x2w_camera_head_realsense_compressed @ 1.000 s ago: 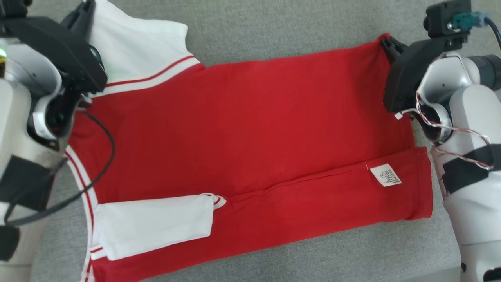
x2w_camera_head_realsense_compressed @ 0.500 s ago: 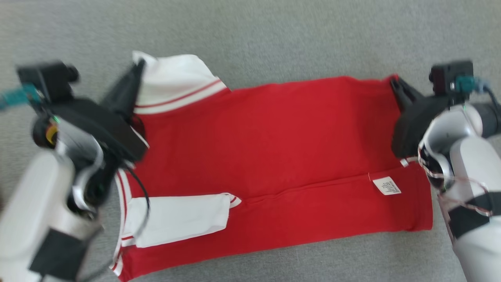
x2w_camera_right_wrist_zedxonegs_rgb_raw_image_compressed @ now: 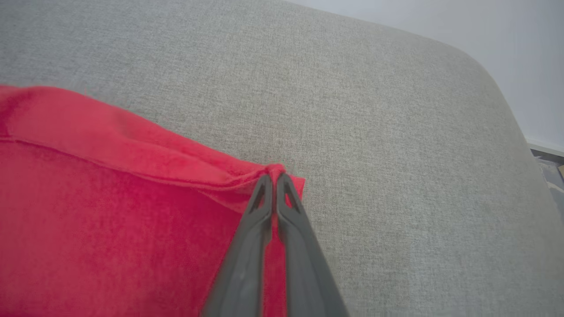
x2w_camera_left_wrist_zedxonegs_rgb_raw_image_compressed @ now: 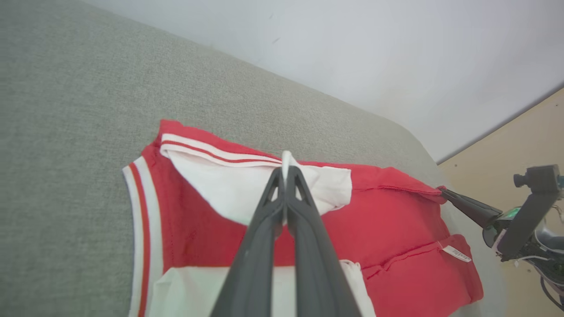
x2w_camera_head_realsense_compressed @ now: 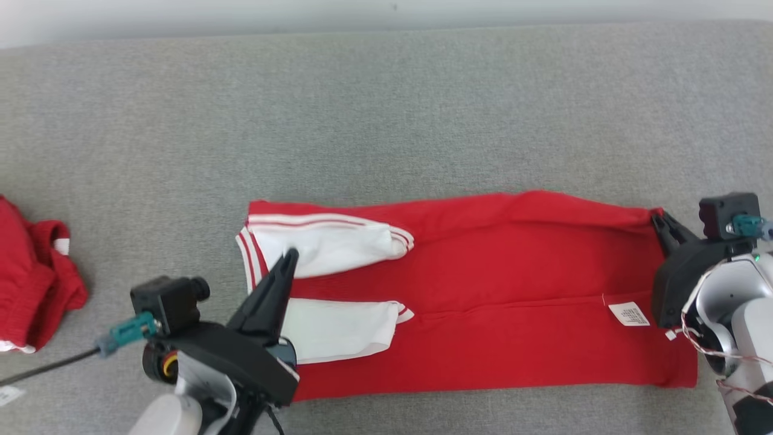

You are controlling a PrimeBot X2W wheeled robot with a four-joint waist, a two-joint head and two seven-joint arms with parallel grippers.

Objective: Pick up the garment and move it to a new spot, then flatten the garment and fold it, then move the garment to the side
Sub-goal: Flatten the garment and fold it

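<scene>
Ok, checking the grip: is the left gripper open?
No, the left gripper is shut, pinching the white sleeve of the red garment.

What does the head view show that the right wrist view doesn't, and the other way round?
Head view: white sleeves folded onto the red garment, its care label, another red garment far left, and the left jaws over a sleeve. Right wrist view: close-up of the garment's corner pinched in the shut right jaws, plus things beyond the cushion's right edge. Both: red garment, grey cushion, right jaws.
</scene>
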